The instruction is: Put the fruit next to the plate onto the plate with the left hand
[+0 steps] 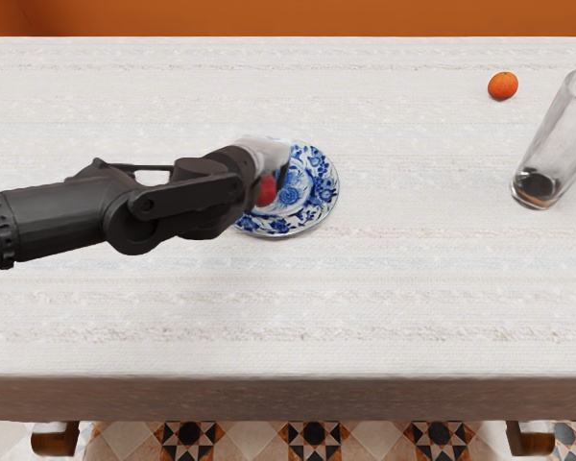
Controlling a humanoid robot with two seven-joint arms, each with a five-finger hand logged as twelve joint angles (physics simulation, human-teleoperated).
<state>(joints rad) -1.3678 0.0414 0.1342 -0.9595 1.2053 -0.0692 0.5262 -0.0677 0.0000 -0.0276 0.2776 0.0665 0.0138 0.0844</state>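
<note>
The left hand (262, 165) has its fingers (271, 152) clasped around the small round red fruit (267, 191), with the blue-and-white patterned ceramic plate (317, 182) just beneath them. The carry looks done; setting the fruit down and letting go are left.

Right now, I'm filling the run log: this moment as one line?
left hand grasping red fruit | over blue-and-white plate left side | fruit not released | right hand not in view
</note>
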